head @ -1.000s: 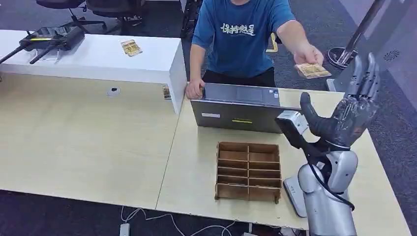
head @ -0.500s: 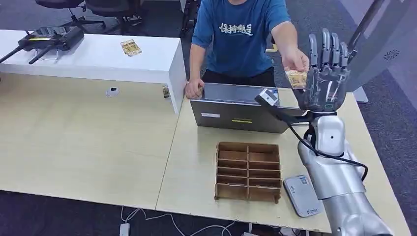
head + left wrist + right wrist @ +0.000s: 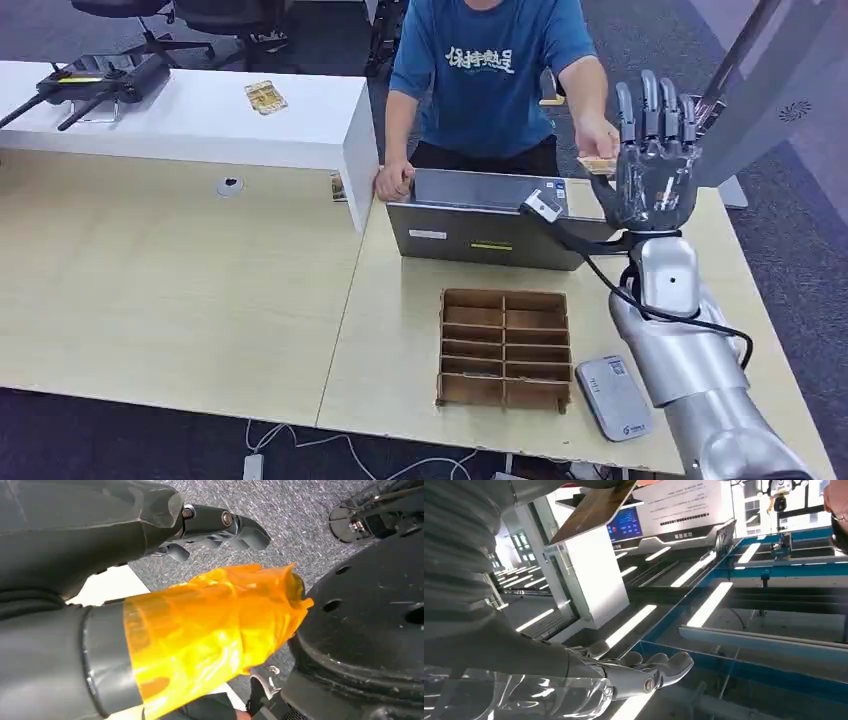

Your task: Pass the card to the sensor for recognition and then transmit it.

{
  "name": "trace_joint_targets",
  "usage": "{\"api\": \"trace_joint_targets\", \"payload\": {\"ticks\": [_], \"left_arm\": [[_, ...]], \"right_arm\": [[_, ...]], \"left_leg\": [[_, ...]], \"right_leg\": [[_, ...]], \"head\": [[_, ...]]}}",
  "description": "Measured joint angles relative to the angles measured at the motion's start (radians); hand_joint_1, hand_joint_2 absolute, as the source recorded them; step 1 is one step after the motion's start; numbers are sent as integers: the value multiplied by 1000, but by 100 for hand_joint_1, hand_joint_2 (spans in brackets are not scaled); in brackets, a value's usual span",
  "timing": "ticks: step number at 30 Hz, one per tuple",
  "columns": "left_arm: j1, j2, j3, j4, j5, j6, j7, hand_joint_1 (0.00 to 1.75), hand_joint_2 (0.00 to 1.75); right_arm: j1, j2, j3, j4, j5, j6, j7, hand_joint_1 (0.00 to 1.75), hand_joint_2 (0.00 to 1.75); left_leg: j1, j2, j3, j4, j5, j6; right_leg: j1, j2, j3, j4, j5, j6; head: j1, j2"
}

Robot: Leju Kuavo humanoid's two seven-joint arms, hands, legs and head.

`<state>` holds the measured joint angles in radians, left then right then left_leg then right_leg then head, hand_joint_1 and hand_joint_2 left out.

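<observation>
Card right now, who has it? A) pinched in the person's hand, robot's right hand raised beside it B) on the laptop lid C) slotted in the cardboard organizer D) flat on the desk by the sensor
A. In the head view the person's hand holds the card out, and the right hand is raised beside it, fingers up.
</observation>
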<state>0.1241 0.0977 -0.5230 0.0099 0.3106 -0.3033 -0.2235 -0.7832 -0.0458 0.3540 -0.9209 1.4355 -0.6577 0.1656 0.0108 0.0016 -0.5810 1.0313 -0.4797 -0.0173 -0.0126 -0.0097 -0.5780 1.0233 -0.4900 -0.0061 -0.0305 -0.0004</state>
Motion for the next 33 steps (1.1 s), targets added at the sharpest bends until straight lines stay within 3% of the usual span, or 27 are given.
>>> {"api": "trace_joint_targets", "payload": {"ticks": [12, 13, 15, 16, 33], "left_arm": [[-1, -5, 10, 0, -21, 3, 0, 0, 0], [-1, -5, 11, 0, -22, 4, 1, 0, 0], [-1, -5, 19, 0, -27, 3, 1, 0, 0], [-1, -5, 22, 0, -29, 3, 1, 0, 0], [-4, -10, 58, 0, -57, 4, 0, 0, 0]], "right_arm": [[19, -16, 6, -19, -24, -1, -18, 0, 175], [20, -18, 6, -21, -27, 0, -18, 19, 175], [24, -20, 7, -23, -32, -2, -21, 19, 175], [25, -21, 7, -23, -33, -2, -22, 169, 175], [35, -23, 15, -23, -41, -2, -29, 175, 175]], "left_leg": [[0, 0, 0, 0, 0, 0], [0, 0, 0, 0, 0, 0], [0, 0, 0, 0, 0, 0], [0, 0, 0, 0, 0, 0], [0, 0, -1, 0, 0, 0]], "right_leg": [[0, 0, 0, 0, 0, 0], [0, 0, 0, 0, 0, 0], [0, 0, 0, 0, 0, 0], [0, 0, 0, 0, 0, 0], [0, 0, 0, 0, 0, 0]], "head": [[0, 0], [0, 0], [0, 0], [0, 0], [0, 0]]}}
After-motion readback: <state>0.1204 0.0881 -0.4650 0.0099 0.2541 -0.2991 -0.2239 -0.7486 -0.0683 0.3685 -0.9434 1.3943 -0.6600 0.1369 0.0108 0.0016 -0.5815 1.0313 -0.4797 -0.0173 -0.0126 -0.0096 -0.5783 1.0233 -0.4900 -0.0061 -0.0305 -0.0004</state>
